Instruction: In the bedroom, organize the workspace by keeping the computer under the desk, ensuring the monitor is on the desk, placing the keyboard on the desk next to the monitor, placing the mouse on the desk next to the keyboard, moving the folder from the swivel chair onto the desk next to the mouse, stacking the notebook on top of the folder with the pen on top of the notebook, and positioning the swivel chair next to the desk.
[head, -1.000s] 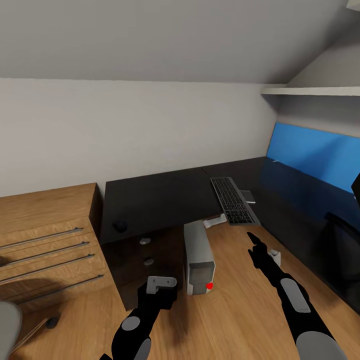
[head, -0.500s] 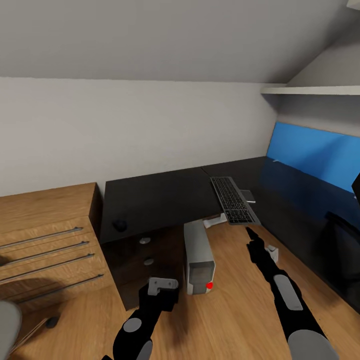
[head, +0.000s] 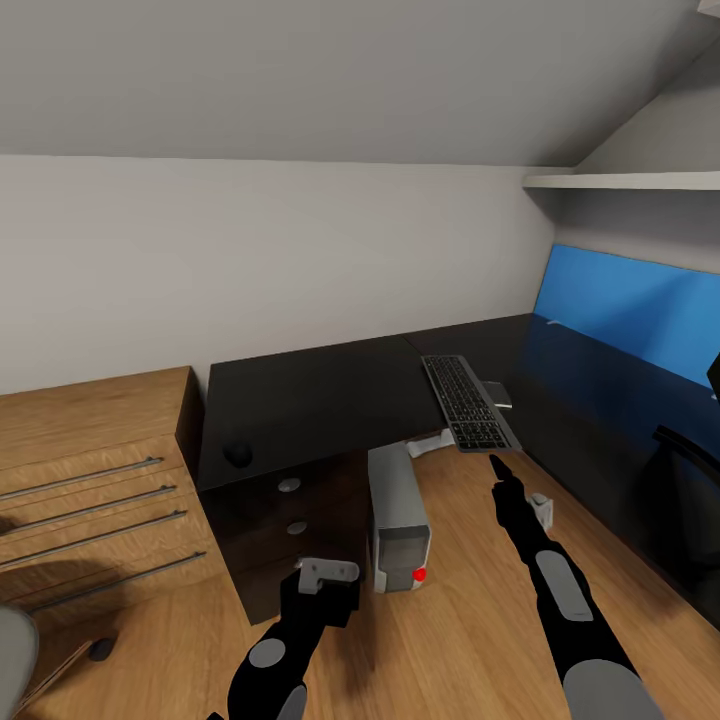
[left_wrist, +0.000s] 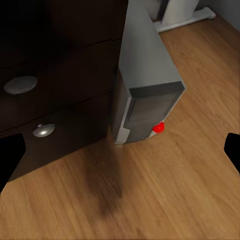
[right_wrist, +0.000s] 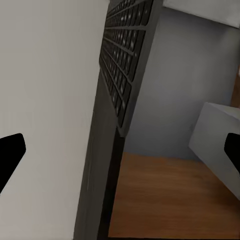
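The glossy black desk (head: 320, 395) runs along the wall and turns to the right. The dark keyboard (head: 467, 402) lies at its inner corner, its near end past the edge; it shows edge-on in the right wrist view (right_wrist: 120, 70). The black mouse (head: 238, 455) sits near the desk's left front corner. On the floor beside the drawer block stands the silver computer (head: 398, 520), red light to the front (left_wrist: 145, 100). My left gripper (head: 325, 578) hangs open low in front of the drawers (left_wrist: 120, 155). My right gripper (head: 497, 468) is open just below the keyboard's near end (right_wrist: 120, 155).
A light-wood drawer cabinet (head: 90, 470) stands left of the desk. A grey seat edge (head: 12, 650) and a black caster (head: 100, 648) show at the lower left. A blue wall panel (head: 630, 305) and a white shelf (head: 620, 182) are at the right. A small grey flat thing (head: 497, 393) lies beside the keyboard.
The view has shifted slightly, showing more of the drawer block. My right arm has edged left and forward toward the keyboard's near end. The left gripper has sunk a little.
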